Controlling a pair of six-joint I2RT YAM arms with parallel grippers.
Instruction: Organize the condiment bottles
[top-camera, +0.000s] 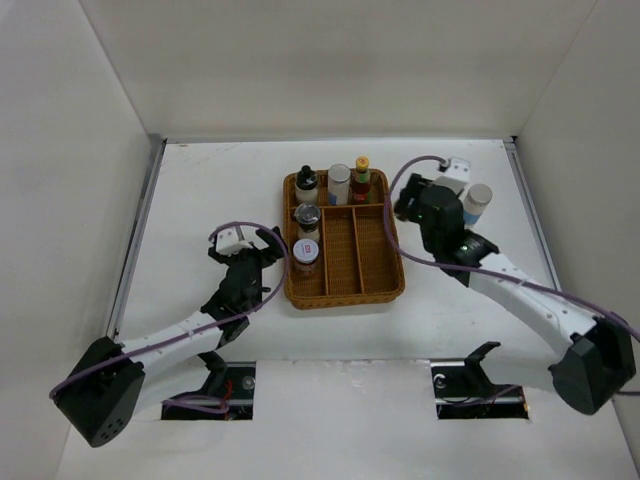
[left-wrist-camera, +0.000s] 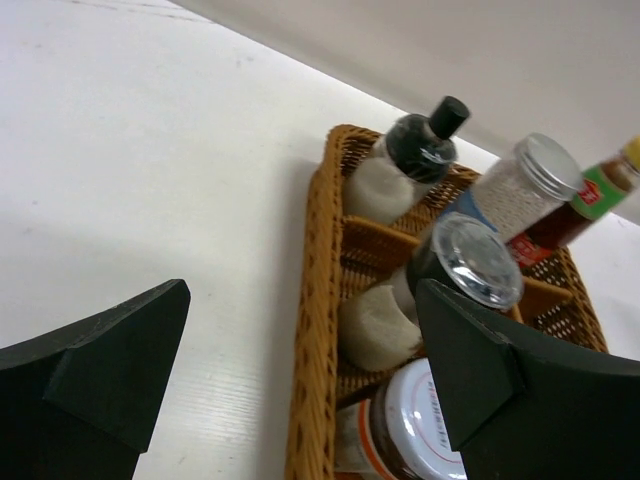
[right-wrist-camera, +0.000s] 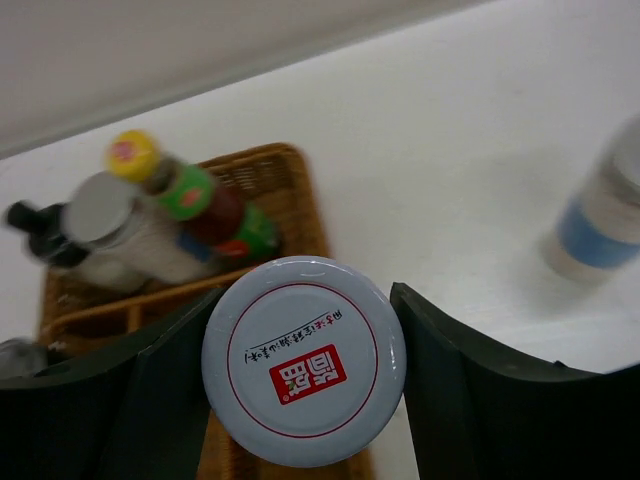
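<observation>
Your right fingers (right-wrist-camera: 470, 400) grip a white-capped jar (right-wrist-camera: 303, 362) from both sides, at the right rim of the tray (top-camera: 345, 291). Your left fingers (left-wrist-camera: 510, 400) are spread wide and empty, beside its left wall. Tray, back row: black-capped bottle (top-camera: 306, 181), grey-lidded jar (top-camera: 339, 181), red bottle (top-camera: 361, 177). Left compartment: shiny-lidded jar (top-camera: 307, 216), second white-capped jar (top-camera: 305, 256). Bench (top-camera: 220, 180), right of the tray: blue-labelled bottle (top-camera: 477, 204).

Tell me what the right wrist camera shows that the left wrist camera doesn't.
Right wrist only: a white-lidded jar gripped in the right hand, and a blue-labelled bottle outside the wicker tray. Left wrist only: the open left hand and a brown jar at the tray's near end. Both: the tray's back row, with the black-capped bottle, grey-lidded jar and yellow-capped red bottle.
</observation>
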